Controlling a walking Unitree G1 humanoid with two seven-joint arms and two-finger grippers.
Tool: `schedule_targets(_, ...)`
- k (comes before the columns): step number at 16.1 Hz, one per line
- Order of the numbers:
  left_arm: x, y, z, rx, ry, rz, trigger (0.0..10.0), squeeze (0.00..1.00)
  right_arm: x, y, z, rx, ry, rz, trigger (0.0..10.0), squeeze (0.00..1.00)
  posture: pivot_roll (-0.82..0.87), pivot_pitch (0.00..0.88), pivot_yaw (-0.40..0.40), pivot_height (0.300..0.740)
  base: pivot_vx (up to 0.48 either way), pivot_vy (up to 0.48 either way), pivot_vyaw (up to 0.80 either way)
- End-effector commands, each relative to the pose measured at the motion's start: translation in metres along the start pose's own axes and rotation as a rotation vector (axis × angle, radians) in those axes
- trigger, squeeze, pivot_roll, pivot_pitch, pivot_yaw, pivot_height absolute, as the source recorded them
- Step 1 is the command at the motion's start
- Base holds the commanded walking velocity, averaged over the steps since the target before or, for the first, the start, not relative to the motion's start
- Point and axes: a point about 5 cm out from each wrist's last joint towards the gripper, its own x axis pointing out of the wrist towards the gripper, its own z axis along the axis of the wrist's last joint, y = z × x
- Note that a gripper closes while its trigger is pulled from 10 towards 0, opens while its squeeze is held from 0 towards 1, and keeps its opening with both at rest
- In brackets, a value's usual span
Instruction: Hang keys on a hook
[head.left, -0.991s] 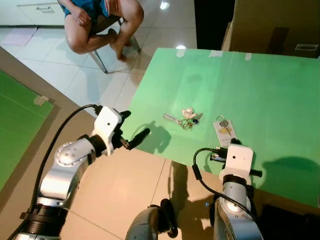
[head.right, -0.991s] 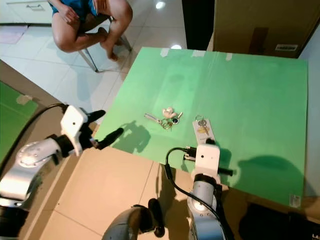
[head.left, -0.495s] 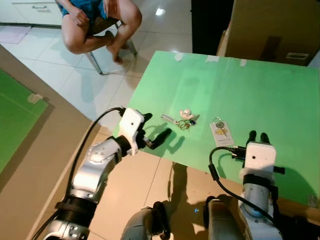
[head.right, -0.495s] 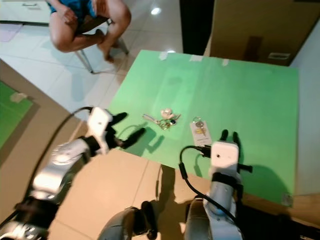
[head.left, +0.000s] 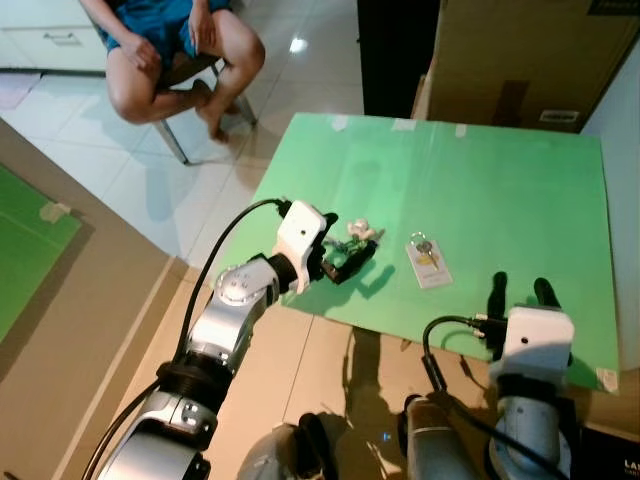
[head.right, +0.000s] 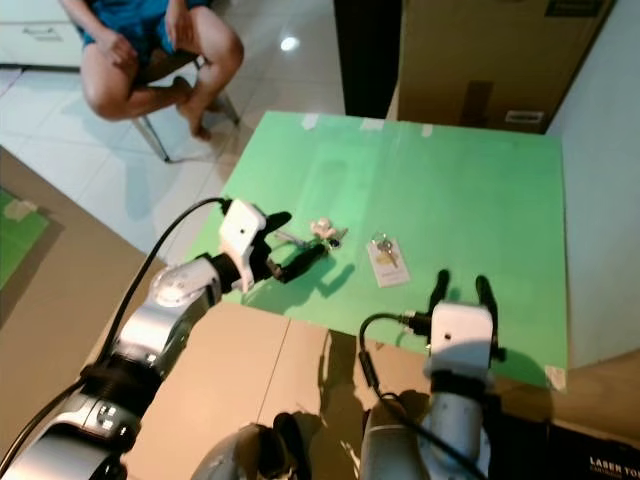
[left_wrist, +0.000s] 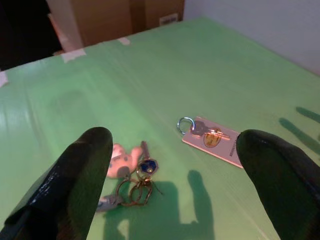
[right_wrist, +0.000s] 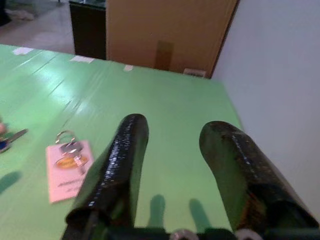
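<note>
Green covering lies over the table (head.left: 520, 190), and on it the key bunch (left_wrist: 134, 179) rests at about 9 o'clock from the tagged key (left_wrist: 212, 138), with the left gripper (head.left: 345, 262) spread wide well above the table, short of the bunch, and holding nothing. I think the fingers may close on the tangled rings and push the bunch away, because it lies flat. The right gripper (head.right: 460, 291) moves open and empty near the table's front edge, a seated person (head.left: 165, 55) is at 11 o'clock, cardboard boxes (head.left: 520, 55) stand behind, and I see no hook.

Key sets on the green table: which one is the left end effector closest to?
The loose bunch of keys with the pale pink charm and blue-headed key, just ahead of the open left end effector. The single key on the white rectangular tag lies further right, nearer the right end effector.
</note>
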Motion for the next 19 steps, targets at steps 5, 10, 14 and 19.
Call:
schedule_targets(5,0.029,0.002,0.008,-0.022,0.024,-0.031,10.0,0.0,-0.026,0.002,0.005,0.06,0.059,0.069,10.0,1.0,-0.48,0.292,0.213,0.74,0.0,0.0,0.0)
schedule_targets(10,0.047,-0.001,0.013,0.012,0.057,-0.044,10.0,0.0,-0.057,-0.005,0.002,0.03,0.144,0.065,10.0,0.0,-0.58,0.347,0.223,0.74,0.0,0.0,0.0)
schedule_targets(14,0.056,-0.012,0.013,0.033,0.068,-0.113,10.0,0.0,-0.077,-0.011,0.004,0.032,0.196,0.031,10.0,0.0,-0.63,0.398,0.239,0.74,0.0,0.0,0.0)
schedule_targets(19,0.055,0.002,0.017,0.12,0.098,-0.021,10.0,0.0,-0.106,-0.013,0.007,0.052,0.259,0.028,10.0,0.0,-0.67,0.43,0.244,0.74,0.0,0.0,0.0)
